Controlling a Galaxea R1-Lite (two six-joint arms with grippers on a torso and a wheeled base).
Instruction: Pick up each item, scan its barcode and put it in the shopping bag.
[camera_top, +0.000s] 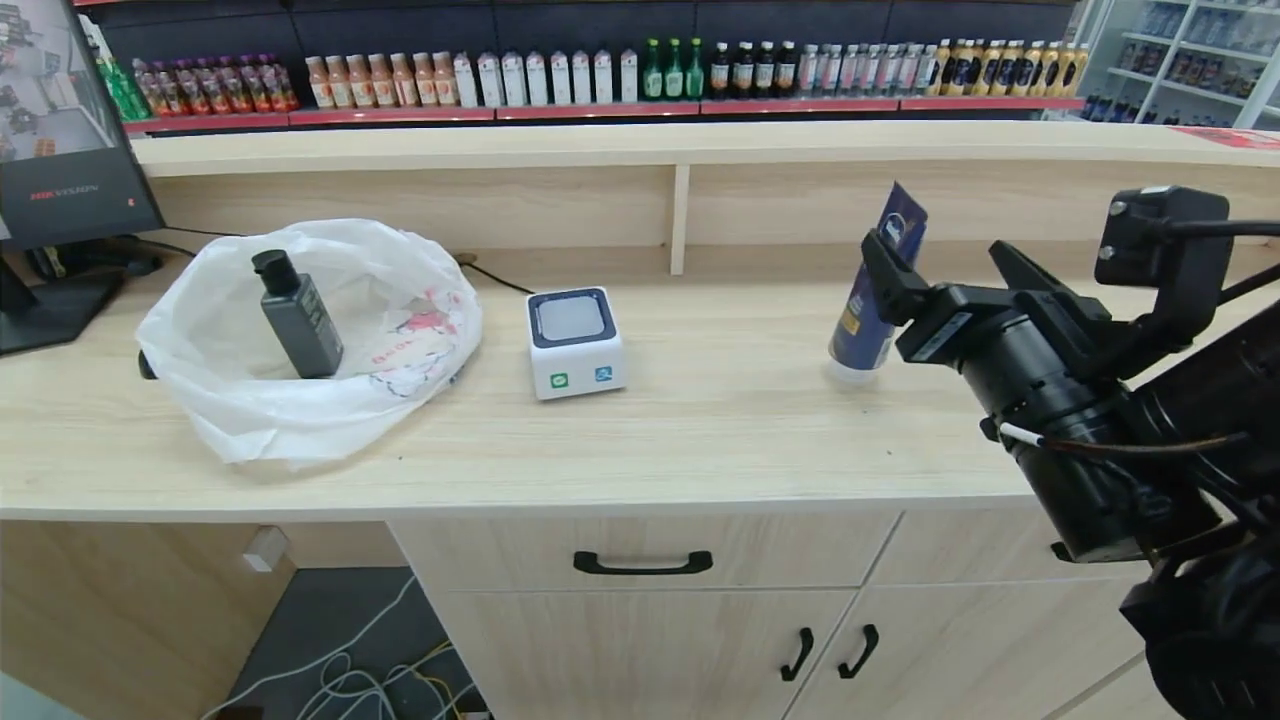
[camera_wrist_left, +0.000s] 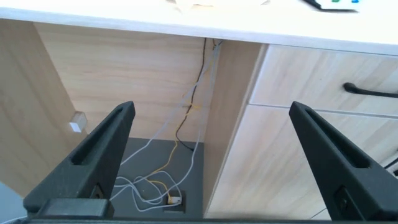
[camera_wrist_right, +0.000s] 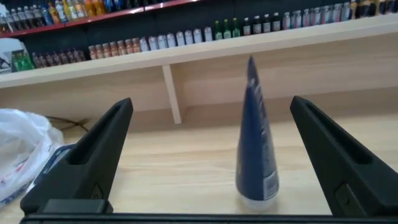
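Left pincer (camera_wrist_left: 212, 109): released, fingers spread wide. It hangs low in front of the bench (camera_top: 720, 430), under the top's edge, and faces the open bay beside the drawers.
Under-bench bay: loose cables (camera_wrist_left: 155, 180) trail down the back panel onto the floor. A black drawer handle (camera_wrist_left: 370, 91) shows to one side.
Right arm: stretched forward over the right end of the bench, wrist about level, pointing towards the back wall.
Right pincer (camera_top: 935, 255): released, holding nothing. From the wrist view the fingers (camera_wrist_right: 93, 155) stand to either side of the tube. In the head view one finger crosses in front of it. Cannot tell if there is contact.
Blue tube (camera_top: 858, 325): stands on its cap on the bench's right part, crimped end up.
Scanner (camera_top: 575, 340): small white cube, mid-bench, window facing up, well apart from the tube.
Shopping bag (camera_top: 230, 400): white plastic, mouth open, on the bench's left part.
Dark bottle (camera_top: 300, 320): upright inside the bag.
Monitor (camera_top: 60, 150): far left, on its stand.
Back shelf (camera_top: 600, 110): one long row of drink bottles.
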